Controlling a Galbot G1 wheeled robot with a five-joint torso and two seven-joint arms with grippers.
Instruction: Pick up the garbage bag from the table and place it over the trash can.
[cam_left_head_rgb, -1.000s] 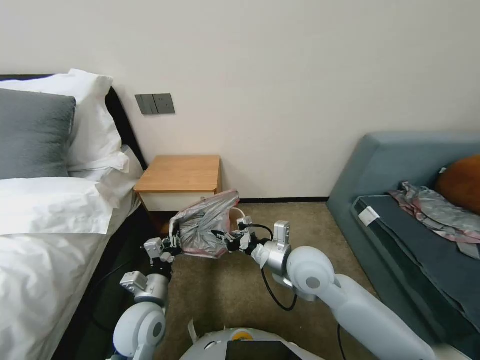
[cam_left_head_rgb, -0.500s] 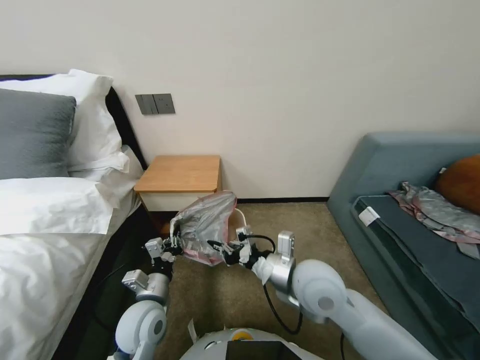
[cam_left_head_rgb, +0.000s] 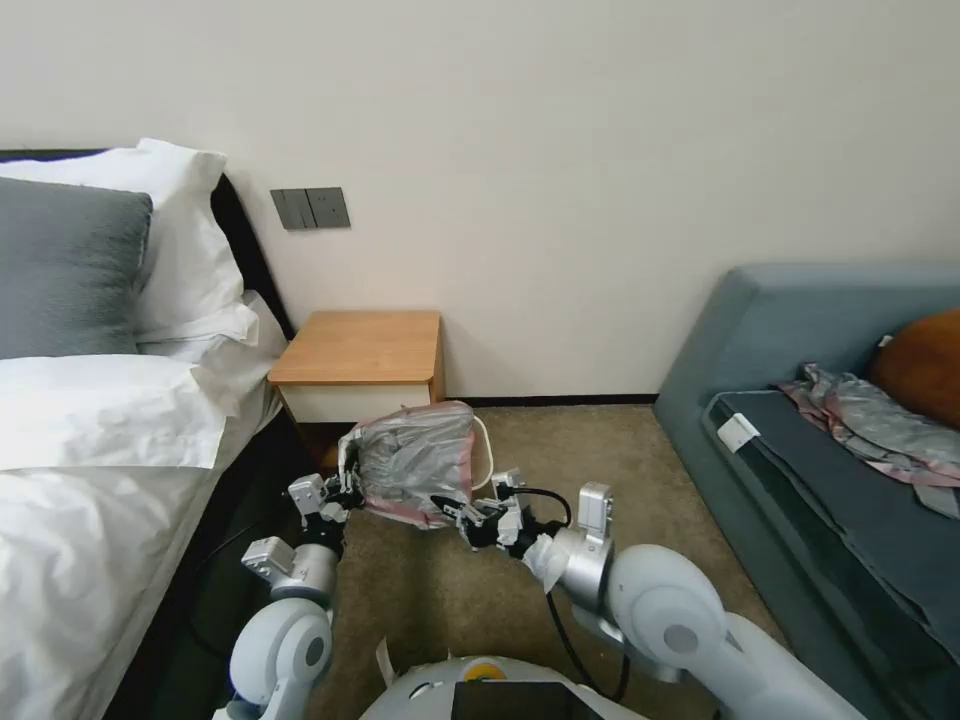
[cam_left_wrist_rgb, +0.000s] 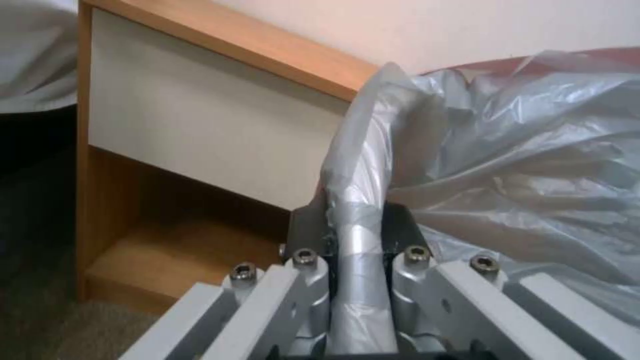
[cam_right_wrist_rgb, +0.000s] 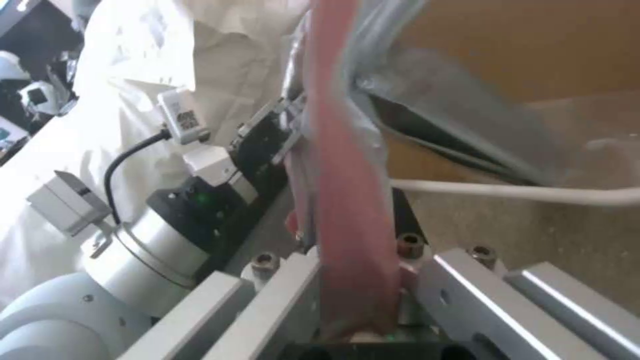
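Head view: garbage bag (cam_left_head_rgb: 415, 460) stretched between left claw (cam_left_head_rgb: 345, 490) and right claw (cam_left_head_rgb: 462, 512), over the trash can (cam_left_head_rgb: 483, 440), below the worktop (cam_left_head_rgb: 360, 347); left wrist: claw pinching grey film; right wrist: claw pinching pink rim band (cam_right_wrist_rgb: 340, 150).

Light: even, soft and bright across the wall (cam_left_head_rgb: 600, 150).
Shadows: dark under the bed (cam_left_head_rgb: 90, 520); faint beneath the table (cam_left_head_rgb: 357, 347).
Glare: pale sheen on the garbage bag (cam_left_wrist_rgb: 507, 150).
Blur: right wrist view smeared, pink rim band (cam_right_wrist_rgb: 347, 200) out of focus.
Distortion: slight bending at head view edges.
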